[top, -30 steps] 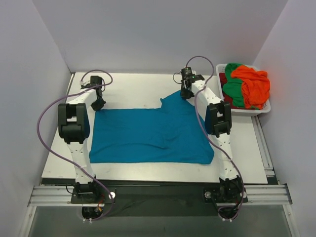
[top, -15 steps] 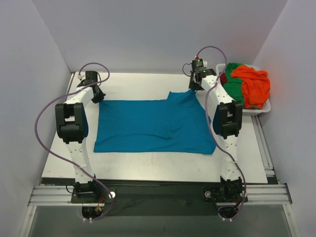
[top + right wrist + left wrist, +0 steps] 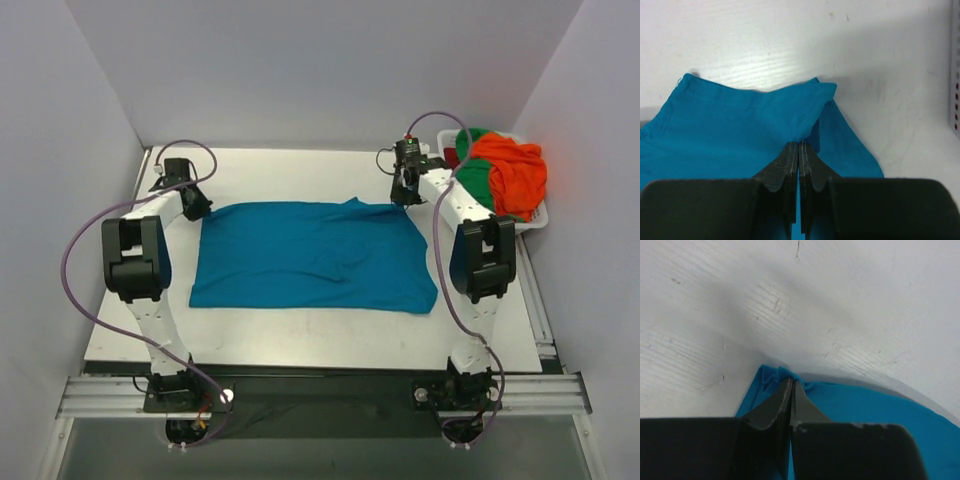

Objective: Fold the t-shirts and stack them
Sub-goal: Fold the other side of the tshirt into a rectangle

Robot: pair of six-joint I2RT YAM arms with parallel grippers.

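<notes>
A teal blue t-shirt (image 3: 310, 255) lies spread flat on the white table. My left gripper (image 3: 197, 207) is shut on its far left corner, and the pinched cloth (image 3: 771, 381) bunches at the fingertips in the left wrist view. My right gripper (image 3: 401, 198) is shut on its far right corner, with the cloth (image 3: 755, 125) fanning out ahead of the closed fingers (image 3: 790, 160). Orange (image 3: 515, 170) and green (image 3: 470, 180) t-shirts are heaped in a white basket (image 3: 500, 226) at the far right, with a bit of dark red cloth (image 3: 451, 159) at its left side.
The basket stands just right of my right arm. White walls enclose the table on the left, back and right. Bare table (image 3: 320, 335) runs along the near edge in front of the shirt.
Both grippers have drawn the shirt's far edge away from me and outward. The raised fold at the far right has flattened, and the shirt's near edge has slid back from the table's front.
</notes>
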